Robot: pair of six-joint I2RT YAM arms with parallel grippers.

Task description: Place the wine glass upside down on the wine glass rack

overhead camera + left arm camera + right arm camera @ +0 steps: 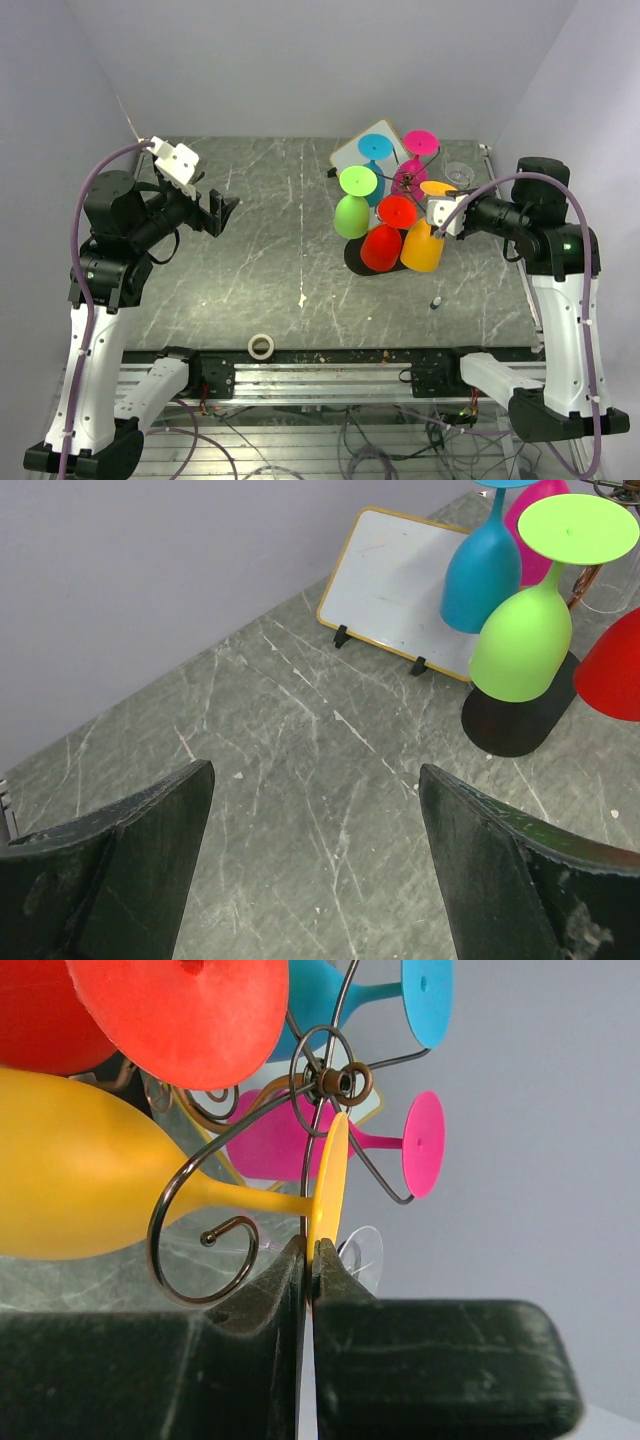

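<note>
The yellow wine glass (422, 248) hangs upside down at the right side of the wine glass rack (352, 258). In the right wrist view its stem (260, 1200) lies in a curled wire arm (165, 1210) below the rack's hub (340, 1080). My right gripper (442, 215) is shut on the rim of the glass's yellow foot (330, 1175), pinched between both fingertips (345, 1272). My left gripper (222, 212) is open and empty over the bare table, far left of the rack; its fingers (150, 830) frame the grey table.
Green (351, 215), red (381, 247), blue (375, 150) and pink (420, 142) glasses hang on the rack. A clear glass (458, 173) stands behind it. A white board (400, 585) leans at the back. A tape roll (261, 346) lies near the front edge.
</note>
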